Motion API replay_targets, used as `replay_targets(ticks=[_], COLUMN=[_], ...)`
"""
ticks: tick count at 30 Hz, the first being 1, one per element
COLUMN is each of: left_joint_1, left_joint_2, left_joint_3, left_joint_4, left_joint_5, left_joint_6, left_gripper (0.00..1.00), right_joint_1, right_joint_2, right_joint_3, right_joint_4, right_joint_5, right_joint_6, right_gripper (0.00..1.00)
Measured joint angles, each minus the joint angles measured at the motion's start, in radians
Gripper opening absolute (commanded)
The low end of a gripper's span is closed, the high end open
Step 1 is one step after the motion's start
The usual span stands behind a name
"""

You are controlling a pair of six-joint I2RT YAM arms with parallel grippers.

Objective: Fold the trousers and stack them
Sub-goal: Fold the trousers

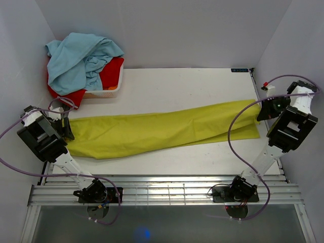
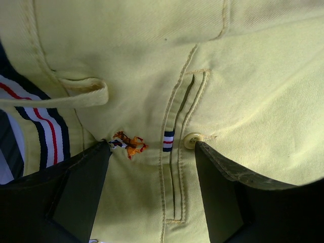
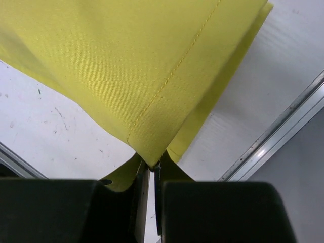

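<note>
Trousers (image 1: 162,132) lying 9-to-3 across the table (image 1: 177,86), only one end grabbed

My right gripper (image 3: 150,171) is clamped tight on the hem corner (image 3: 147,136) at 3 o'clock. My left gripper (image 2: 152,147) hangs wide open over the waistband (image 2: 152,50) at 9 o'clock, holding nothing.

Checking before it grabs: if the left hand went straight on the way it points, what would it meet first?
The trousers. The open left hand points at the cloth, jaws either side of the buttoned pocket; it looks close, though depth is unclear.
</note>
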Motion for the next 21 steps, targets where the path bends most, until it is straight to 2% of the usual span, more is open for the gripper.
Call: replay_targets(ticks=[10,11,14,16,20,21], left_joint_1=[-0.005,-0.005,-0.006,-0.007,-0.007,-0.007], left_joint_2=[0.007,0.007,0.007,0.006,-0.003,-0.005], left_joint_3=[0.010,0.010,0.010,0.010,0.011,0.018], left_joint_4=[-0.002,-0.002,0.000,-0.001,-0.001,-0.005], left_joint_5=[0.000,0.000,0.000,0.005,0.050,0.069], left_joint_6=[0.007,0.008,0.011,0.017,0.039,0.043], left_gripper=[0.80,0.81,0.85,0.86,0.88,0.88], right_joint_1=[-0.042,-0.041,-0.041,-0.040,-0.037,-0.036], right_joint_2=[0.111,0.122,0.135,0.135,0.135,0.135], right_joint_3=[-0.111,-0.111,-0.111,-0.106,-0.077,-0.067], right_joint_4=[-0.023,-0.020,-0.010,-0.016,-0.022,-0.022], right_joint_5=[0.112,0.120,0.142,0.152,0.157,0.154], right_joint_6=[0.060,0.072,0.108,0.119,0.133,0.132], right_gripper=[0.09,0.28,0.52,0.52,0.31,0.31])
